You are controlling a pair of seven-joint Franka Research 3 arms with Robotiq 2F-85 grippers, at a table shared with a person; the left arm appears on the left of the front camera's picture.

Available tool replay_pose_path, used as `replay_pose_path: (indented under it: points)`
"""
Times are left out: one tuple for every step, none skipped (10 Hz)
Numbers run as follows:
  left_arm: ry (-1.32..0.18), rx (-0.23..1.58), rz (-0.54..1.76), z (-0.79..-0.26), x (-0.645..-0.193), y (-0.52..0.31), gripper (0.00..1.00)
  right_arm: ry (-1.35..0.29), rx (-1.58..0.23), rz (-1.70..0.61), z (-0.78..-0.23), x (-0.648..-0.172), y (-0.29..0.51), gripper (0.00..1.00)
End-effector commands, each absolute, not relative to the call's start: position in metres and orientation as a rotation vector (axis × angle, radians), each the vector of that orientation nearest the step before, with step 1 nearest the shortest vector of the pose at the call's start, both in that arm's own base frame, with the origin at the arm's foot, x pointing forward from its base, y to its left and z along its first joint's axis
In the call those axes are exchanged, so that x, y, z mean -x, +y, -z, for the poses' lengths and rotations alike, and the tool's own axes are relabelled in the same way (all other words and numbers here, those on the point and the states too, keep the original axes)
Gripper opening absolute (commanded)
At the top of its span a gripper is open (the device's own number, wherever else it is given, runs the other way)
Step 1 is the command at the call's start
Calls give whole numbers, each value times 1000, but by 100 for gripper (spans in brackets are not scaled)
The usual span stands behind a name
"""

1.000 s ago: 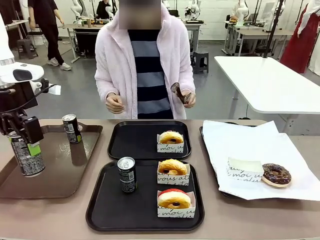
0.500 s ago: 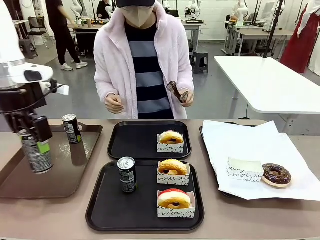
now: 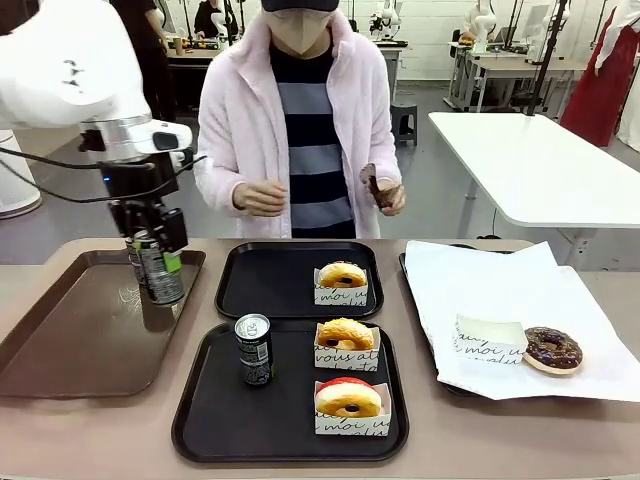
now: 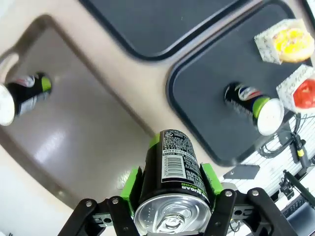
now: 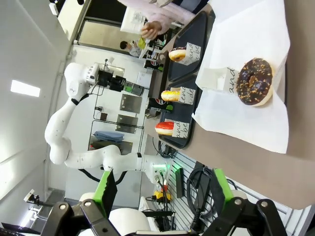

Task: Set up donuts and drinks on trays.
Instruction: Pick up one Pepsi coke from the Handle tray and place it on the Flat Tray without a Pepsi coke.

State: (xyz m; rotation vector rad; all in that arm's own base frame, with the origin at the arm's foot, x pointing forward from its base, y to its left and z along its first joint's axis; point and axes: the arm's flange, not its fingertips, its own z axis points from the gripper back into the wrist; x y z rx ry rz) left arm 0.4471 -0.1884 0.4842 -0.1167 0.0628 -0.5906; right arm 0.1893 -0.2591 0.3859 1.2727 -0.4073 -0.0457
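The left gripper (image 4: pixel 171 183) clamps a slim dark metal can (image 3: pixel 161 272), aloft above the brown plastic tray (image 3: pixel 60 340) near its right rim: a drink delivery, I judge. The near black plastic tray (image 3: pixel 210 415) has its can (image 3: pixel 254 350) and two sleeved donuts (image 3: pixel 345 336); the far black tray (image 3: pixel 265 285), holding one donut (image 3: pixel 342 275), needs this one set upright. The right gripper (image 5: pixel 165 196) gapes empty.

Brown tray (image 3: pixel 70 345) (white paper (image 3: pixel 480 280) opposite)

You have a smooth grey floor (image 3: pixel 440 190) running back across the room. Take the white table (image 3: pixel 540 170) as your mark: its top is brightly and evenly lit. Just left of it, a black stool (image 3: pixel 403 122) stands on the floor. Beyond it, more tables (image 3: pixel 490 70) stand along a pale wall (image 3: pixel 430 30).
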Motion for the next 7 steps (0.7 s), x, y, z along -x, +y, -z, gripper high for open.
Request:
replay_pose_path:
  points:
    - [49,158,589,-488,-474,-212,60,-421,-1282,31,-387,-188,-260,100]
    - [45,186,599,-485,-485,-222,60,-421,-1282,31,-387,-188,-260,100]
    - [24,202,616,-480,-493,-229,60,-421,-1282,31,-387,-188,-260,100]
    - [81,215,632,-480,-484,-225,60,-421,-1282,31,-387,-188,-260,100]
    - [145,206,679,-482,-456,-207,60,-421,-1282,31,-387,-188,-260,100]
    - [177,171,729,-481,-414,-182,60,-421,-1282,31,-387,-188,-260,100]
    - [213,137,750,-471,-376,-160,60,-421,-1282,31,-387,-188,-260,100]
